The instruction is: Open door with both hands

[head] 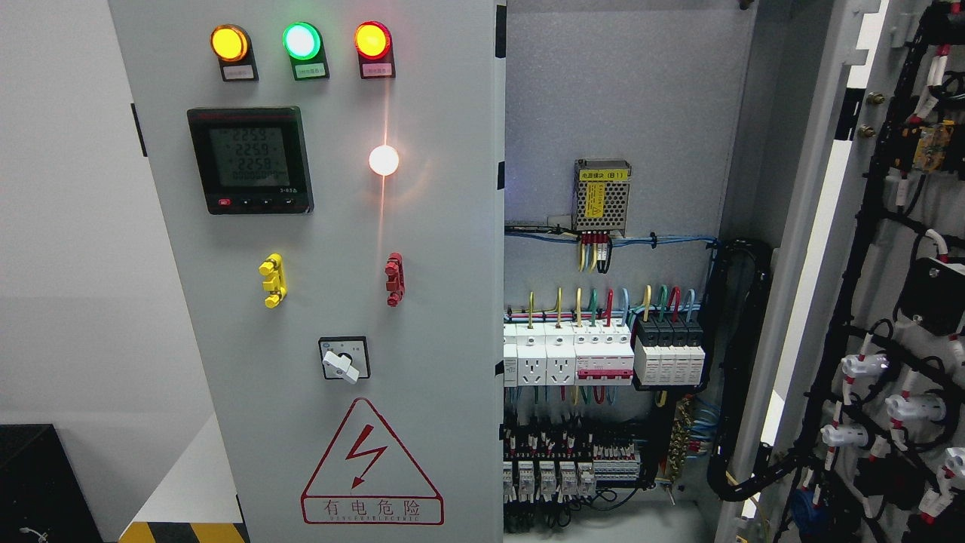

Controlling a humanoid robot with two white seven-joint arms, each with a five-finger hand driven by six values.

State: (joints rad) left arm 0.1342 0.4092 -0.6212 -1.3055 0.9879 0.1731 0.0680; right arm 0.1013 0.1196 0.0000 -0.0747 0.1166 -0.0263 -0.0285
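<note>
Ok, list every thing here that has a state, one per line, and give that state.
Left door: closed.
Right door: swung open, wiring side showing.
Amber lamp: lit.
Green lamp: lit.
Red lamp: lit.
White lamp: lit, glaring.
Meter: on, digits showing.
Rotary switch: handle pointing lower right.
Robot hands: not in view.

Grey door (324, 302) showing amber (228, 43), green (301, 41) and red lamps (372, 40) glowing, black meter (250, 160) displaying what are perhaps grey digits, yellow handle (272, 280), red handle (394, 279), red-outlined warning triangle (371, 461), yellow-black floor stripes (185, 532)
</note>
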